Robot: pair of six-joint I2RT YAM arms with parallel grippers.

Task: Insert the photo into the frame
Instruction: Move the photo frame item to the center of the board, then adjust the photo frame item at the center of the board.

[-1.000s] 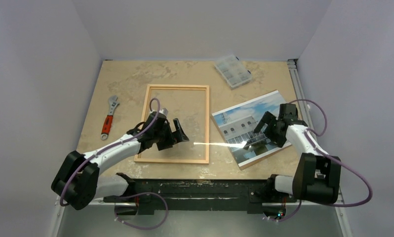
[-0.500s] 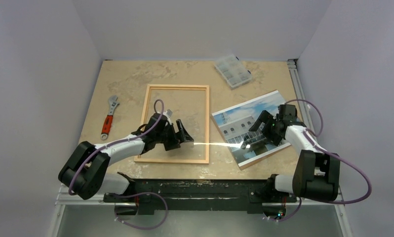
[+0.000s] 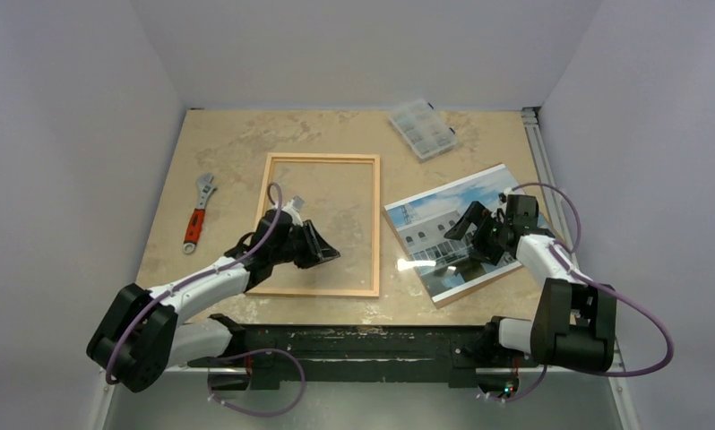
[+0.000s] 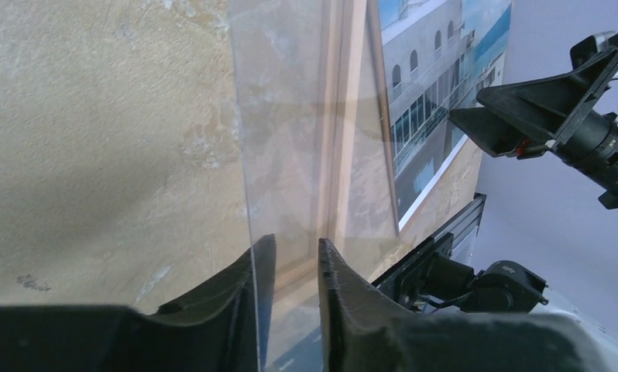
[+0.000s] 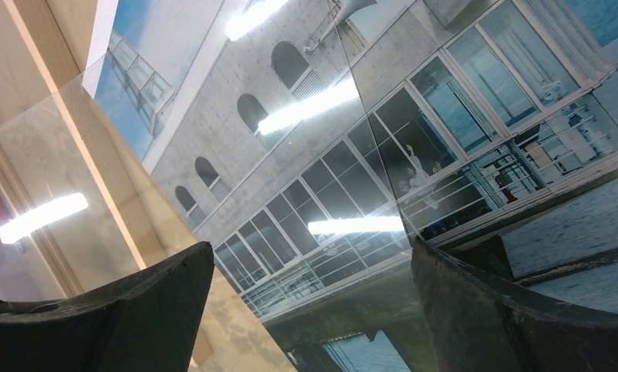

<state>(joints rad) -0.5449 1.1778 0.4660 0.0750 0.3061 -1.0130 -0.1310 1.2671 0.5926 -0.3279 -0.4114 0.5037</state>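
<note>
The light wood frame (image 3: 323, 158) lies flat at the table's middle. The photo (image 3: 435, 219) lies face up to its right on a brown board. A clear pane (image 4: 290, 116) is out of the frame and reaches from my left gripper across the frame's right rail to over the photo, showing as a glare (image 3: 417, 262). My left gripper (image 3: 331, 253) is over the frame's lower right. In the left wrist view its jaws (image 4: 294, 242) stand narrowly apart around the pane's edge, which lies against the left finger (image 4: 263, 256) only. My right gripper (image 3: 470, 240) hovers wide open over the photo (image 5: 329, 155), seen through the pane (image 5: 73, 178).
A red-handled adjustable wrench (image 3: 197, 213) lies left of the frame. A clear compartment box (image 3: 422, 128) sits at the back right. The brown board's edge (image 3: 466, 291) shows under the photo. A black mounting rail (image 3: 354, 340) runs along the near edge.
The left gripper's jaws have narrowed from wide open around the pane's edge. The long glare between the grippers has shrunk to a short one near the photo. The right gripper shifted slightly left.
</note>
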